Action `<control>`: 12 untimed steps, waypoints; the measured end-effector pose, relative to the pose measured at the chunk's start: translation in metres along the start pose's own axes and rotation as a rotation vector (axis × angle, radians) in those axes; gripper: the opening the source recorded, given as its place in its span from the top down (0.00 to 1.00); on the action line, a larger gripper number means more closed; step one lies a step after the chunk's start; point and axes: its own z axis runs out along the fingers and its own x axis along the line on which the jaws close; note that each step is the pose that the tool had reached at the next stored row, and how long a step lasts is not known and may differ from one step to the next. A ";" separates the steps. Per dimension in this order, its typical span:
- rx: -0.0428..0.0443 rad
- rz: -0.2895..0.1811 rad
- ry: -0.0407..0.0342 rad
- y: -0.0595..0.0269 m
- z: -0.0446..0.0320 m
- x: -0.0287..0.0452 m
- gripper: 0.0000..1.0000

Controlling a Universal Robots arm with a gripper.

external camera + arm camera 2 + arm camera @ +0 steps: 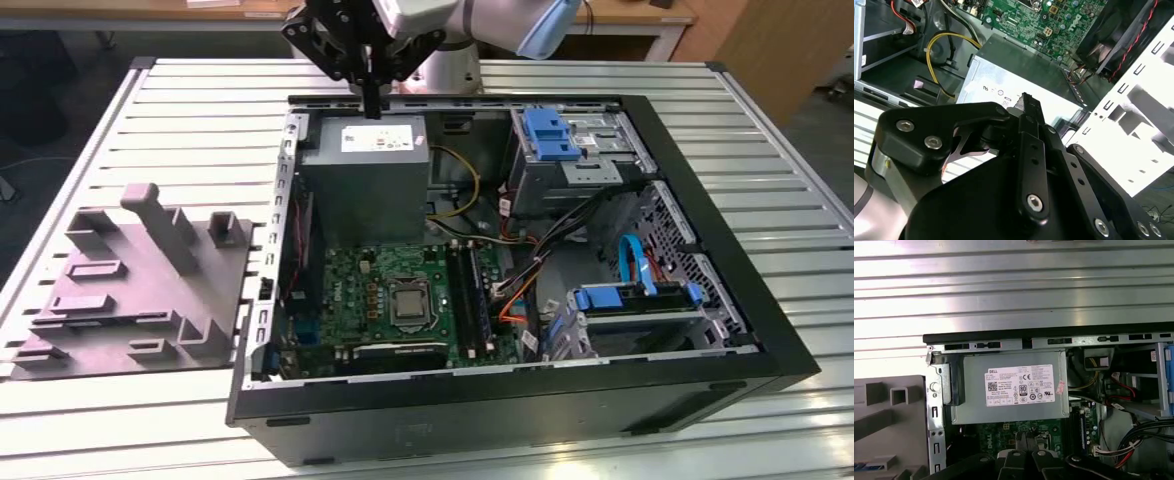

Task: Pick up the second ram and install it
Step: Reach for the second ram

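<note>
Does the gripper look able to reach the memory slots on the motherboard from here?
Probably yes. The case lies open upward and nothing covers the memory slots; the gripper hangs above the power supply. Loose cables run close beside the slots.

In the second wrist view the gripper [1026, 101] hides much of the power supply [1004, 82] under its closed jaws; they pinch nothing. In the exterior view, the slots [461, 285] well beyond the jaws are too small to tell filled from bare.
</note>
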 end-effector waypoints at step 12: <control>0.0000 0.000 0.0000 -0.0018 -0.0006 0.0232 0.90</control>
